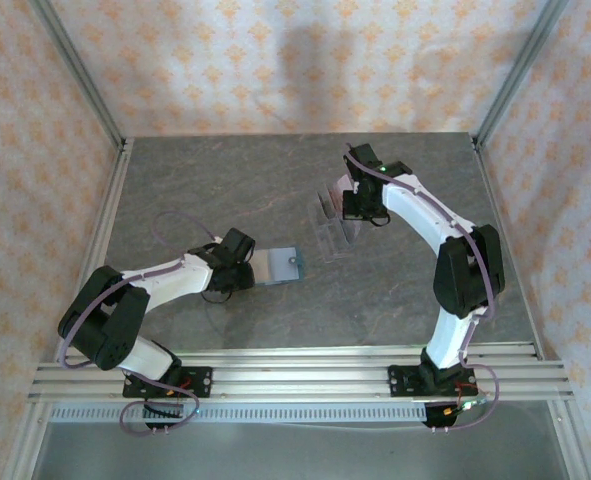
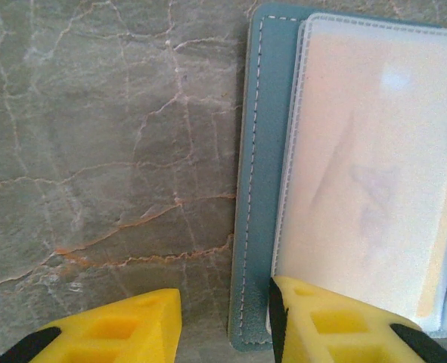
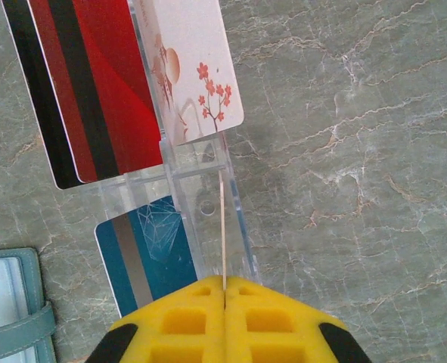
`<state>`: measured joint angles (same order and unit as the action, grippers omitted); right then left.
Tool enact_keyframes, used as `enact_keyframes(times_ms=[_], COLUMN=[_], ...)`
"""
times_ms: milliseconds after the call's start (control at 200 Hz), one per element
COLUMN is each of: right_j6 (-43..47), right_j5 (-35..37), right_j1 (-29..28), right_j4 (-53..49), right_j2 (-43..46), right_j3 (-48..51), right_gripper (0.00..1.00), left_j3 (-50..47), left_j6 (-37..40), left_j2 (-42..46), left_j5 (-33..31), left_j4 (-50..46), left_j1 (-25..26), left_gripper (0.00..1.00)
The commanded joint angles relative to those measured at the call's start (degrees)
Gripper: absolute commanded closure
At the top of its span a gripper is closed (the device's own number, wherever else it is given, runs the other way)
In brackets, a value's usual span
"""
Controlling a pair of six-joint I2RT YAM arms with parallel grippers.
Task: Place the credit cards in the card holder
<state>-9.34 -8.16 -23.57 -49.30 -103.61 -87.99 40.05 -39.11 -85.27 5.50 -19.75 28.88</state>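
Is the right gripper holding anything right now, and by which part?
Yes: the right gripper is shut on a card, seen edge-on, pinched at its near end by the clear rack.

We see the red card [image 3: 125, 76] cut by the top edge, the blue card [image 3: 161, 262] half behind the rack [image 3: 200, 189], and the thin card [image 3: 223, 227] only edge-on; its face we cannot tell.

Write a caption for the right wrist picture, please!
Right tool pinching a thin card edge-on at the clear rack.

teal card holder [image 2: 252, 189], red card [image 3: 110, 91], white blossom-print card [image 3: 197, 60], grey marbled table [image 3: 344, 151]
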Motion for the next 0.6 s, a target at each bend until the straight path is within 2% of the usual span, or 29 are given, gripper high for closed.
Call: enact_keyframes(times_ms=[0,305,596], right_j6=[0.31,-0.58,-1.92], right_j5=[-0.45,-2.7,-0.81], right_j1=[0.15,0.18,-0.98], right_j4=[-1.54,-0.19,1.77], right_j2=[3.24,6.56,13.09], right_j3=[-0.78,-0.78,1.87], right_gripper=[1.0,1.0,1.0], left_j3=[-2.04,-1.13,1.83], left_j6=[-0.92,-0.6,0.04], left_j2=[-3.06,-1.06,2.2], left_j5=[2.95,4.43,4.04], left_j4=[1.37,-0.68,-5.39], left_j1=[0.12,0.12,0.08], left_gripper=[0.63,0.62,0.61])
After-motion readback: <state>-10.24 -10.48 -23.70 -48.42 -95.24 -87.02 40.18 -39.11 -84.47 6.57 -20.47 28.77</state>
